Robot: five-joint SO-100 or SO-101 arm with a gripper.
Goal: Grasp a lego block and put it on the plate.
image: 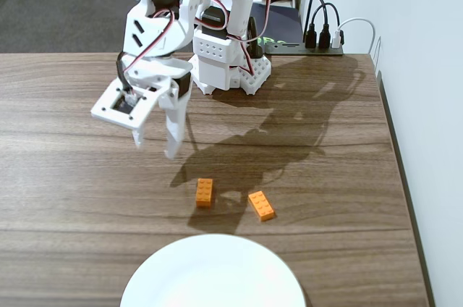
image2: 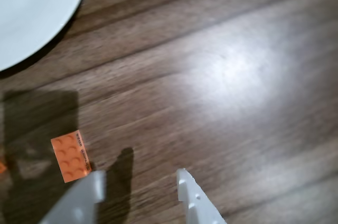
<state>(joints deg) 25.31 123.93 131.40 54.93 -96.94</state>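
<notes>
Two small orange lego blocks lie on the wooden table: one stands lengthwise and the other lies angled to its right. The wrist view shows the first block at lower left, just beyond the left fingertip. The white plate sits at the front edge, in the wrist view's top left corner. My gripper hangs above the table, up and left of the blocks. It is open, with only bare wood between the fingers.
The arm's white base stands at the back of the table. A black power strip with plugged cables lies behind it. The table's right edge runs along a white wall.
</notes>
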